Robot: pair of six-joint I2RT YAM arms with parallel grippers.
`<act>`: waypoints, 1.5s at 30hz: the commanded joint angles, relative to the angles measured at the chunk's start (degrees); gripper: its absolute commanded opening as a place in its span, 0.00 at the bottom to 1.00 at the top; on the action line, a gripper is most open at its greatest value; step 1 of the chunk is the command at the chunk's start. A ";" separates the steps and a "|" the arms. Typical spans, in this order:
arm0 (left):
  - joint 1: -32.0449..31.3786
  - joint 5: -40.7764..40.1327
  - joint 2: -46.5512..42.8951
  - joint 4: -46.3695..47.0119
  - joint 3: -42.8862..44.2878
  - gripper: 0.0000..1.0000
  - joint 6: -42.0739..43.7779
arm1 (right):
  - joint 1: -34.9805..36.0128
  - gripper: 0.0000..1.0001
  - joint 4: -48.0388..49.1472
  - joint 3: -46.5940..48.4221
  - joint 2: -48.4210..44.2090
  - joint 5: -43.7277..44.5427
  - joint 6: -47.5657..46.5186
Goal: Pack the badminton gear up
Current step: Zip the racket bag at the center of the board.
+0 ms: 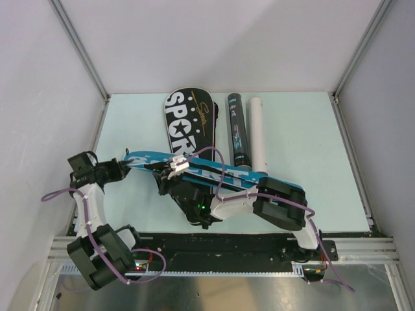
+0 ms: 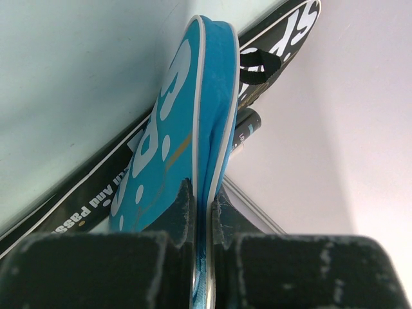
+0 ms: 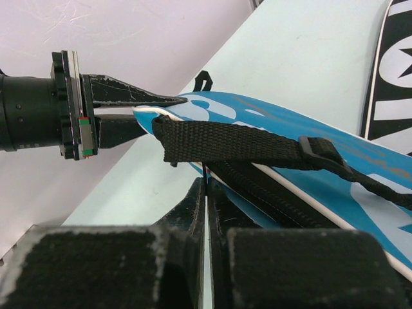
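Covers x2: blue cover up front, left gripper clamped on its end; black cover behind. Tubes x2: black tube + white tube; right gripper pinched closed on the blue cover's edge.

Blue meets black on a pale mint desk. The blue racket cover wears white lettering, white dots and white piping, with a black woven strap. The black racket cover bears white "SPORT" letters, white dots and gold script. The black tube shows a teal-flecked label; the white tube is plain. The cables are purple.
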 commanded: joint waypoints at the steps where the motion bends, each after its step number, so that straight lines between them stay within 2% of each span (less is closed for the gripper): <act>1: 0.34 -0.46 1.09 -5.00 1.92 0.00 -2.41 | -1.73 0.00 1.71 -2.44 -4.17 5.05 -3.06; 11: 0.41 -0.90 1.41 -5.01 3.01 0.00 -1.57 | -1.23 0.00 -7.34 -13.28 -16.43 0.48 -2.85; 18: 0.40 -0.56 2.29 -4.99 3.27 0.00 -0.04 | -1.31 0.00 -18.71 -19.56 -26.06 -1.91 0.26; 21: 0.38 0.49 3.36 -5.05 3.60 0.00 1.25 | -2.18 0.00 -27.89 -20.31 -30.25 -4.72 3.93; 24: 0.37 0.18 3.35 -5.05 3.52 0.00 1.57 | -2.81 0.00 -37.91 -20.60 -34.30 -4.07 10.07; 31: 0.42 0.35 4.14 -5.01 4.56 0.00 2.98 | -4.74 0.00 -57.55 -22.39 -44.79 -3.22 15.85; 39: 0.44 -0.52 3.61 -5.04 5.36 0.00 5.03 | -10.98 0.00 -77.16 -25.43 -54.99 -3.91 24.49; 45: 0.46 0.83 4.63 -5.03 4.92 0.00 5.69 | -16.39 0.00 -92.45 -26.83 -64.09 0.22 32.60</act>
